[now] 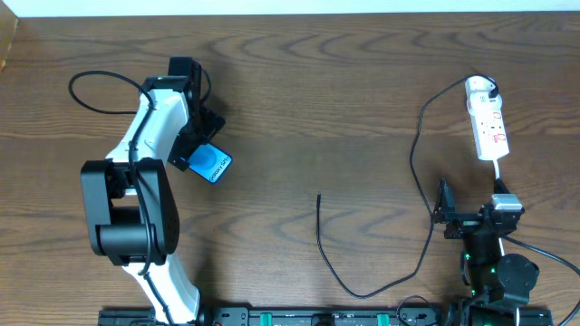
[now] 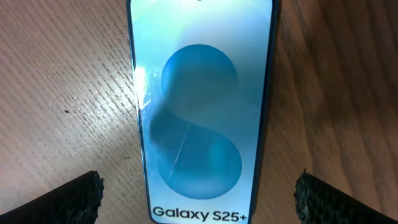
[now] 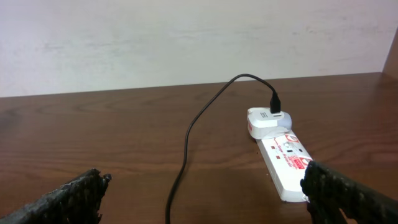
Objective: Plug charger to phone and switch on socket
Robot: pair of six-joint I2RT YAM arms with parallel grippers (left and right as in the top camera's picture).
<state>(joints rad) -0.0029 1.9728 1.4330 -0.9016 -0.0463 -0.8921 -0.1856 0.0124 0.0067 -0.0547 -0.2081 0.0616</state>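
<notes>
The phone (image 1: 212,164) lies on the wooden table, its light-blue screen (image 2: 199,106) showing "Galaxy S25+". My left gripper (image 1: 194,143) is open just above it, and in the left wrist view its fingers (image 2: 199,186) sit on either side of the phone without touching. The white socket (image 1: 488,122) lies at the far right and also shows in the right wrist view (image 3: 283,158). The charger cable (image 1: 426,217) runs from a white adapter (image 3: 264,119) on the socket, and its loose tip (image 1: 319,196) rests mid-table. My right gripper (image 1: 471,215) is open and empty short of the socket (image 3: 205,186).
The left arm's thicker black cable (image 1: 91,91) loops at the far left. A pale wall (image 3: 186,37) stands behind the table's back edge. A black rail (image 1: 317,317) runs along the front edge.
</notes>
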